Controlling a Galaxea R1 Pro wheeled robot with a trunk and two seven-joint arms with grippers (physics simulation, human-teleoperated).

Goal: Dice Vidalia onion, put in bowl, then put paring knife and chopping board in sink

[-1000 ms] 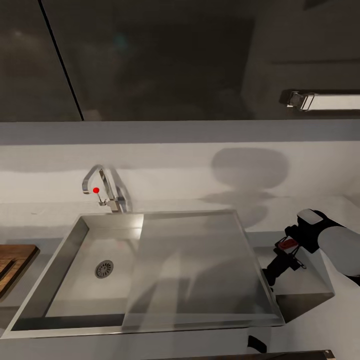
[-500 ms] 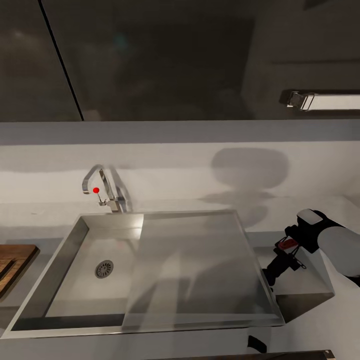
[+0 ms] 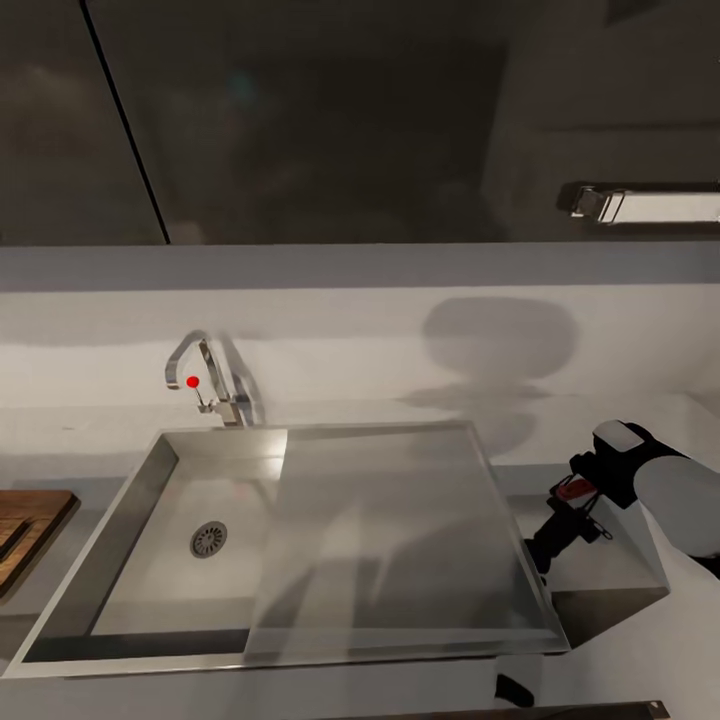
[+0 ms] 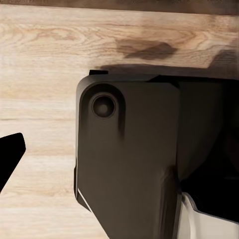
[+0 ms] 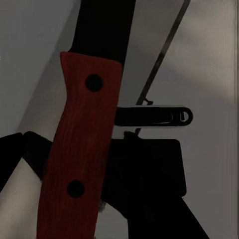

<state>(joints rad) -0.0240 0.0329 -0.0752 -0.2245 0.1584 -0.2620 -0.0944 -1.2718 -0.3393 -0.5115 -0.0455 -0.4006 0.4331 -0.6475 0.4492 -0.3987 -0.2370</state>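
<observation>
In the head view, the grey sink lies in the middle, with a round drain, a flat drainboard and a chrome tap with a red knob. A corner of the brown chopping board shows at the left edge. My right gripper hangs over the countertop just right of the sink, shut on the paring knife. The right wrist view shows its red riveted handle and dark blade. The Vidalia onion and the bowl are out of view.
Dark wall cabinets hang above the pale backsplash. The countertop ends in a corner near my right arm. The left wrist view faces a pale wooden floor and a dark part of my own body.
</observation>
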